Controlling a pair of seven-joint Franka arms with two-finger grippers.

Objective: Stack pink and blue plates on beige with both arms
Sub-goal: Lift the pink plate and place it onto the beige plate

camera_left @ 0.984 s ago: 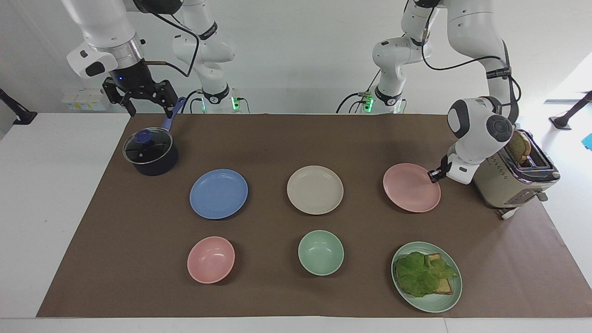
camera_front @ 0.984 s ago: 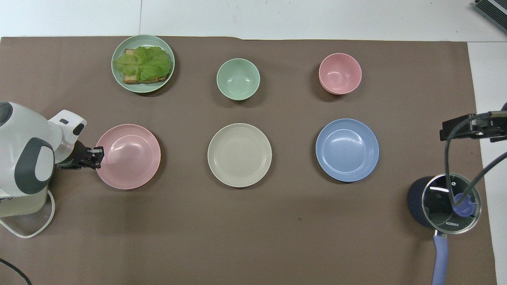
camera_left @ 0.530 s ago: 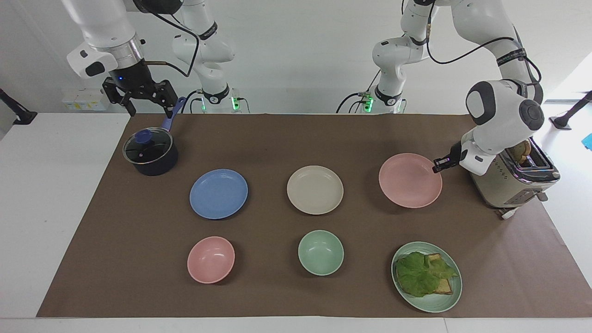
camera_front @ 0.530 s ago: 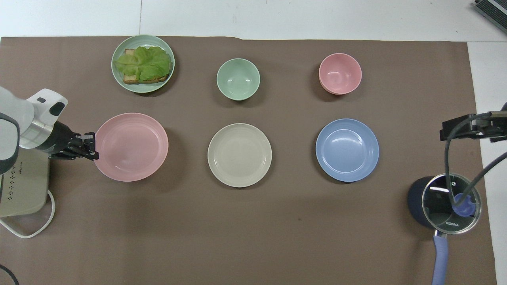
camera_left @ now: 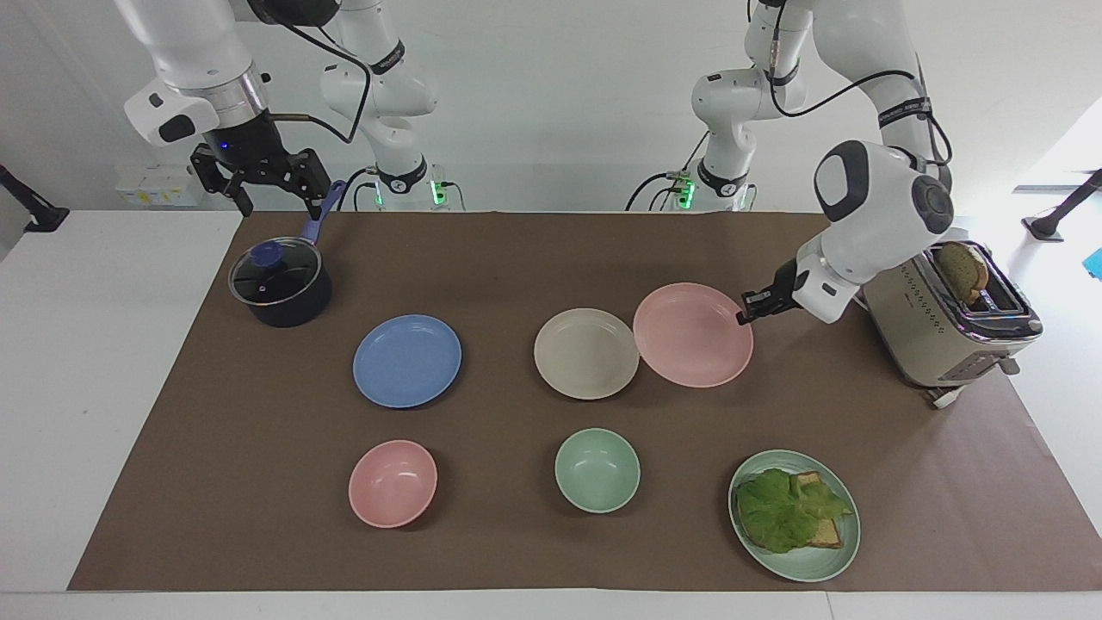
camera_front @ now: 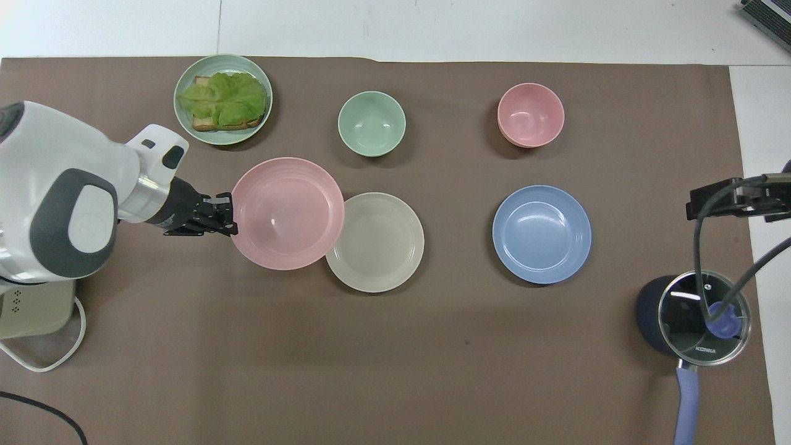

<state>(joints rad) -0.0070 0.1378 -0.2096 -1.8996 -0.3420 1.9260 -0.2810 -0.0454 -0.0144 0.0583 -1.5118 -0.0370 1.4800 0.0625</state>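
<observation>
Item: pink plate [camera_left: 692, 335], first of two plates to go onto the beige plate [camera_left: 585, 354]. Held by the left gripper [camera_left: 746, 313], whose fingers were pinched tight on the rim at the edge toward the left arm's end of the table. Plate was lifted clear of the brown mat [camera_left: 551, 534], roughly level, its leading edge just overlapping the beige plate's rim in both views.

Step in hand, as judged: carrying the pink plate across to the beige plate; transfer well begun, placement not yet done.

Next move called for: bring the pink plate on until it is centred over the beige plate, lower it so the two nest, then part the fingers and draw the gripper away sideways without dragging the rim.

Item: blue plate [camera_left: 406, 360]. Lay flat on the mat, beside the beige plate toward the right arm's end, untouched.

Item: right gripper [camera_left: 263, 182]. Waited with fingers spread wide and empty, above the pot [camera_left: 280, 283] at the right arm's end.

Change against one second earlier: the pink plate then sat flat on the mat, well apart from the beige plate and near the toaster [camera_left: 951, 325], with the left gripper low at its rim. By half a second ago it was raised; now it had travelled to meet the beige plate. Beige plate, blue plate and right gripper were unchanged
</observation>
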